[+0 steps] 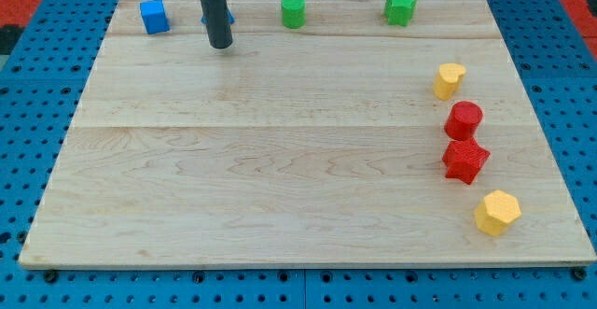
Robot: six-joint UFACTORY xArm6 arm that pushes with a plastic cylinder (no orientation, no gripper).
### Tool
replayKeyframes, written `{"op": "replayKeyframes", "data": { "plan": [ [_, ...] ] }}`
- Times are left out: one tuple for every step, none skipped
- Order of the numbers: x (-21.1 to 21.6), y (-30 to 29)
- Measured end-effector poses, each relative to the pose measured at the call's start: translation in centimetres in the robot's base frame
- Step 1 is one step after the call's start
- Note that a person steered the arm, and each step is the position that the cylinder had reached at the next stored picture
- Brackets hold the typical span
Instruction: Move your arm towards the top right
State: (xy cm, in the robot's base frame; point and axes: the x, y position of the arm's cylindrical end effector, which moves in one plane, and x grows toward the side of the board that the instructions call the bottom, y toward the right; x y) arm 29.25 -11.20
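Dark and stiff, the jawless rod, so nothing to open or shut, has its tip (220, 44) near the board's (280, 188) top left beside a blue cube (154, 16), free to slide right past the green cylinder (293, 11).

- Board (280, 160): pale wood, faint grain running left to right.
- Surface under board (37, 113): blue, dotted with dark holes.
- Rod, down to my tip (221, 44): dark grey.
- Cube (154, 16): blue.
- Cylinder (294, 11): green.
- Star (400, 8): green.
- Upper yellow block (449, 80): plain yellow.
- Red cylinder (464, 119): red.
- Red star (465, 161): red.
- Hexagon (496, 213): yellow.
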Motion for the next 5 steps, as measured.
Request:
{"op": "replayKeyframes", "data": {
  "plan": [
    [0.0,0.0],
    [0.0,0.0],
    [2.6,3.7],
    [6.6,11.5],
    [2.9,21.2]
  ]
}}
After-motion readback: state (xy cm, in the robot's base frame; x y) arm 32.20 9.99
